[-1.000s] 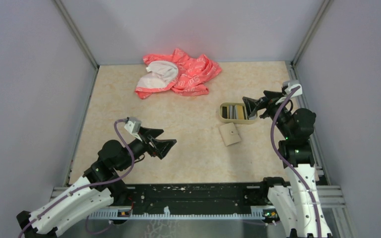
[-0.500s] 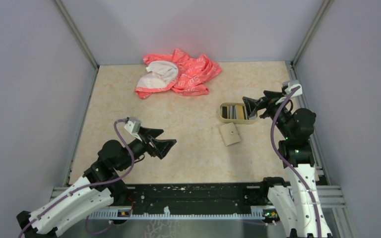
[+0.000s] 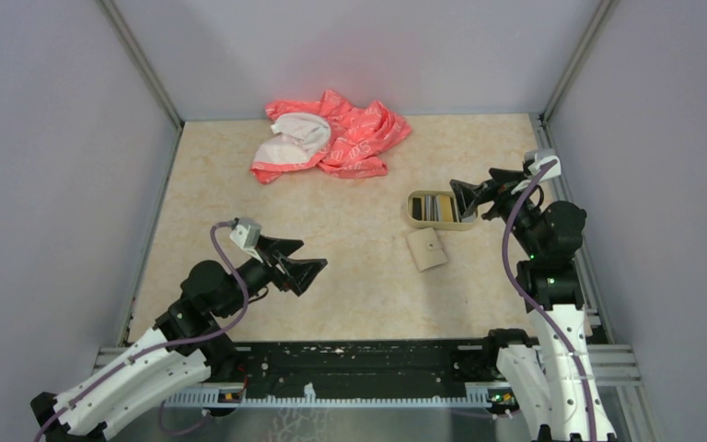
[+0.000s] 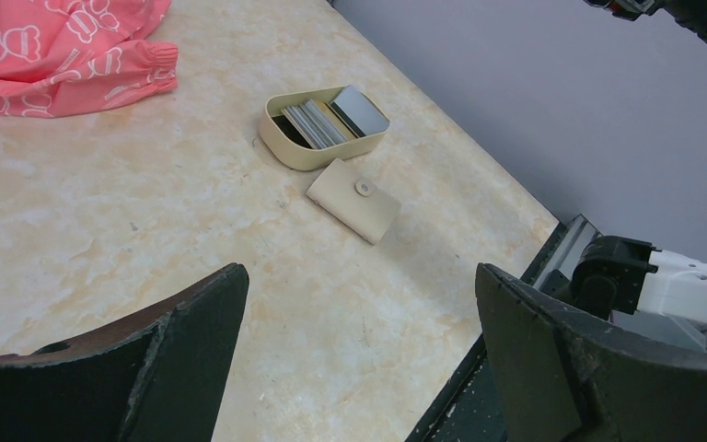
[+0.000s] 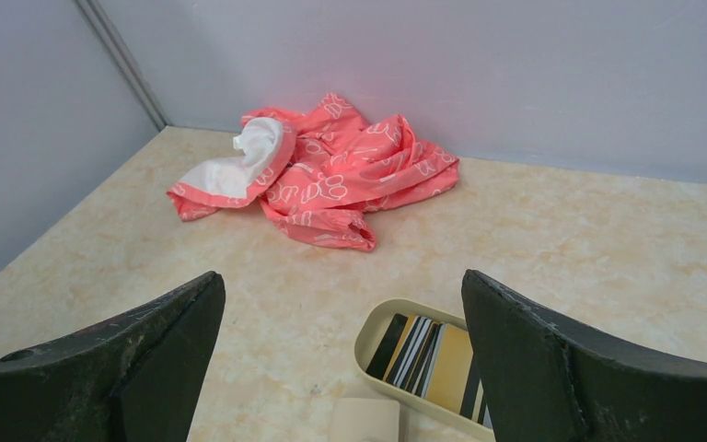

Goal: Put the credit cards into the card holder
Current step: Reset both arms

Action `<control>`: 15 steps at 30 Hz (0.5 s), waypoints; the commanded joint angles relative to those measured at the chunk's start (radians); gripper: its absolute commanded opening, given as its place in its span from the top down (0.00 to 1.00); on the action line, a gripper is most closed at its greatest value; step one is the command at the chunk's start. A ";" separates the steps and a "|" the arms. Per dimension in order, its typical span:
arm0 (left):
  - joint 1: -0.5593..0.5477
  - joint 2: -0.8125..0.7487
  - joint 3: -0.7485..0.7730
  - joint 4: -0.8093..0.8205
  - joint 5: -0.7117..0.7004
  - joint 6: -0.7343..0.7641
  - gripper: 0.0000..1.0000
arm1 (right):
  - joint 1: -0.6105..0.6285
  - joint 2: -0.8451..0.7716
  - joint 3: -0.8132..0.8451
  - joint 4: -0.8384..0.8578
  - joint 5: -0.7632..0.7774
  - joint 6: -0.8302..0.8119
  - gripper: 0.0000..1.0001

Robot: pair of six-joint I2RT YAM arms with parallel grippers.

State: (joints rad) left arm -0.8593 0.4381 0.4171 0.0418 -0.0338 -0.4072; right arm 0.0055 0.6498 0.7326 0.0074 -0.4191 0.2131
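The credit cards [image 3: 436,206] stand edge-on as black, white and grey stripes in a tan oval tray [image 3: 416,219]; they also show in the left wrist view [image 4: 324,120] and the right wrist view [image 5: 423,354]. The card holder [image 3: 426,249], a small beige wallet, lies shut on the table just in front of the tray; its snap shows in the left wrist view [image 4: 354,200], and its edge shows in the right wrist view [image 5: 365,422]. My right gripper [image 3: 465,198] is open and empty over the tray's right end. My left gripper [image 3: 308,269] is open and empty, well left of the wallet.
A crumpled pink and white cloth [image 3: 331,135] lies at the back of the table, also in the right wrist view [image 5: 318,175]. Grey walls enclose the table on three sides. A black rail [image 3: 368,359] runs along the near edge.
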 commanded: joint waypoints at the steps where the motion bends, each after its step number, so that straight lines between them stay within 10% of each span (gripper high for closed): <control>1: 0.003 -0.018 -0.006 0.021 -0.003 -0.002 0.02 | 0.001 -0.009 0.002 0.032 0.006 0.003 0.02; 15: 0.003 -0.030 -0.014 0.017 -0.006 -0.004 0.02 | -0.001 -0.010 0.002 0.031 0.011 0.003 0.02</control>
State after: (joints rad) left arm -0.8593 0.4229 0.4110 0.0414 -0.0341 -0.4072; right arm 0.0055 0.6498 0.7326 0.0071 -0.4187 0.2131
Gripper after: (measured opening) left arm 0.986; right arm 0.985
